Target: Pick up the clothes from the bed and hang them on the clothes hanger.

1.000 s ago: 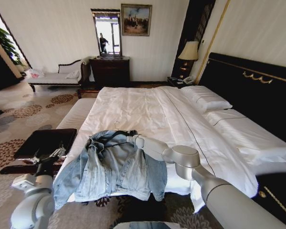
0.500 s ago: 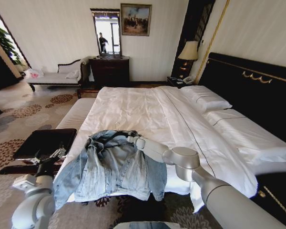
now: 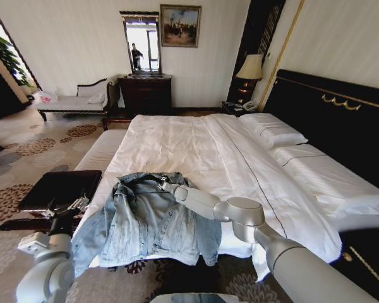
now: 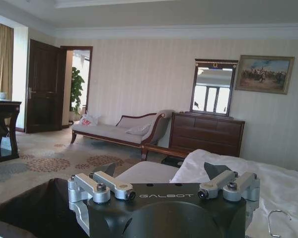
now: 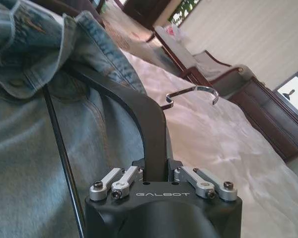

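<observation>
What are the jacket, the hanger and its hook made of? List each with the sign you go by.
Jacket: faded light-blue denim, going by its woven look, stitched seams and washed-out patches.
Hanger: smooth matte black, probably plastic or coated metal; the look leaves it open. The right gripper is shut on its shoulder.
Hook: bare metal, shiny and silvery, bent from thin wire.

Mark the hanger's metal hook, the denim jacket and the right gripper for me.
hanger's metal hook [image 5: 196,92], right wrist view, on the curved top of the hook.
denim jacket [image 3: 145,221], head view, on the back panel.
right gripper [image 5: 154,171], right wrist view, between the fingertips clamping the hanger's black arm.
</observation>
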### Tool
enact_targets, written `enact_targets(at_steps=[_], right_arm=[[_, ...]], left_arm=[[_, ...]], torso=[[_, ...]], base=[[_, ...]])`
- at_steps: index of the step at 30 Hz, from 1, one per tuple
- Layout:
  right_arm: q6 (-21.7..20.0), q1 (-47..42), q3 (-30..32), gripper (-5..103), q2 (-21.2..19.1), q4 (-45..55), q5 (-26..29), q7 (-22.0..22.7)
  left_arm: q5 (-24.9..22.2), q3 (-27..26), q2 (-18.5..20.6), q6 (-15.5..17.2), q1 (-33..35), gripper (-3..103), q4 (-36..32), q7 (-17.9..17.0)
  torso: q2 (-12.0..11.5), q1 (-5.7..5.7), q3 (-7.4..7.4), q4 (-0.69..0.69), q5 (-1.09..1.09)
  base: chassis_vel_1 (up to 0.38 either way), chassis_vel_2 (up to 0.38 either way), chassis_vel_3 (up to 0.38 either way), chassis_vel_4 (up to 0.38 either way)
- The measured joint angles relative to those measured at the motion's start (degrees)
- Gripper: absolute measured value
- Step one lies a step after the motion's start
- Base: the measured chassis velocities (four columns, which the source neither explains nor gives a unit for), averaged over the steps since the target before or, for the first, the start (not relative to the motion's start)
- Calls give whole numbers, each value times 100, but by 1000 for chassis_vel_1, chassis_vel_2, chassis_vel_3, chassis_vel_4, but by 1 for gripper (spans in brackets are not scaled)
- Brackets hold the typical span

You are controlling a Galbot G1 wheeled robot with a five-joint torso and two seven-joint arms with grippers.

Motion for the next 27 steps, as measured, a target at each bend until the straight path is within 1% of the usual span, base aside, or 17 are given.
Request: enact_targets(at_steps=[1, 2, 4, 6, 9, 12, 13, 14, 17, 18, 20, 21, 22, 23, 24, 26, 27], right_arm=[[0, 0, 0, 23, 0, 0, 0, 0], [-87, 0, -33, 23, 0, -3, 61, 87], [-201, 0, -77, 23, -1, 39, 328, 247], [-212, -4, -96, 23, -1, 109, 617, 393], [-185, -22, -98, 23, -1, 154, 784, 498], [-61, -48, -99, 23, -1, 162, 779, 559], [30, -58, -99, 19, 0, 154, 711, 559], [134, -70, -97, 19, -1, 142, 628, 535], [477, -119, -16, 34, -1, 116, 402, 428], [477, -119, -16, 34, -1, 116, 402, 428], [754, -144, 99, 46, 0, 112, 268, 306], [888, -148, 152, 46, 0, 103, 187, 261], [1051, -149, 214, 52, 0, 79, 98, 228], [1051, -149, 214, 52, 0, 79, 98, 228], [1200, -145, 288, 57, -1, 55, 9, 213], [1341, -94, 426, 69, -4, 105, -47, 243], [1355, -68, 467, 69, -4, 171, -39, 272]], left_arm=[[0, 0, 0, 0, 0, 100, 0, 0], [2, 2, -13, -5, 7, 100, 0, 0], [3, 5, -25, -13, 10, 100, 0, 2], [4, 8, -31, -16, 10, 100, 8, 2], [9, 15, -36, -17, 5, 100, 10, 2], [32, 38, -43, -17, -3, 100, 9, 2], [48, 52, -48, -17, -7, 100, 9, 2], [67, 72, -53, -17, -10, 100, 9, 2], [108, 126, -70, -16, -17, 100, 11, 2], [108, 126, -70, -16, -17, 100, 11, 2], [126, 153, -77, -17, -18, 100, 32, 1], [129, 162, -77, -18, -19, 100, 47, 1], [129, 170, -76, -20, -24, 100, 70, 1], [129, 170, -76, -20, -24, 100, 70, 1], [120, 179, -70, -20, -37, 100, 101, 0], [22, 193, -36, -16, -76, 100, 192, -2], [-15, 194, -20, -10, -91, 100, 222, -2]], torso=[[0, 0, 0, 0, 0], [0, 0, 0, 0, 0], [0, 0, 0, -1, 0], [0, 0, 0, -1, 0], [0, 0, 0, -1, 0], [0, 0, 0, -1, 0], [0, 0, 0, -1, 0], [0, 0, 0, -1, 0], [0, 0, 0, -1, 0], [0, 0, 0, -1, 0], [0, 0, 0, -1, 0], [0, 0, 0, -1, 0], [0, 0, 0, 0, 0], [0, 0, 0, 0, 0], [0, 0, 0, -1, 0], [0, 0, 0, -2, 0], [0, 0, 0, -3, -1]], base=[[0, 0, 0, 0], [0, 0, 0, 0], [0, 0, 0, 0], [0, 0, 0, 0], [0, 0, 0, 0], [0, 0, 0, 0], [0, 0, 0, 0], [0, 0, 0, 0], [0, 0, 0, 0], [0, 0, 0, 0], [0, 0, 0, 0], [0, 0, 0, 0], [0, 0, 0, 0], [0, 0, 0, 0], [0, 0, 0, 0], [0, 0, 0, 0], [0, 0, 0, 0]])
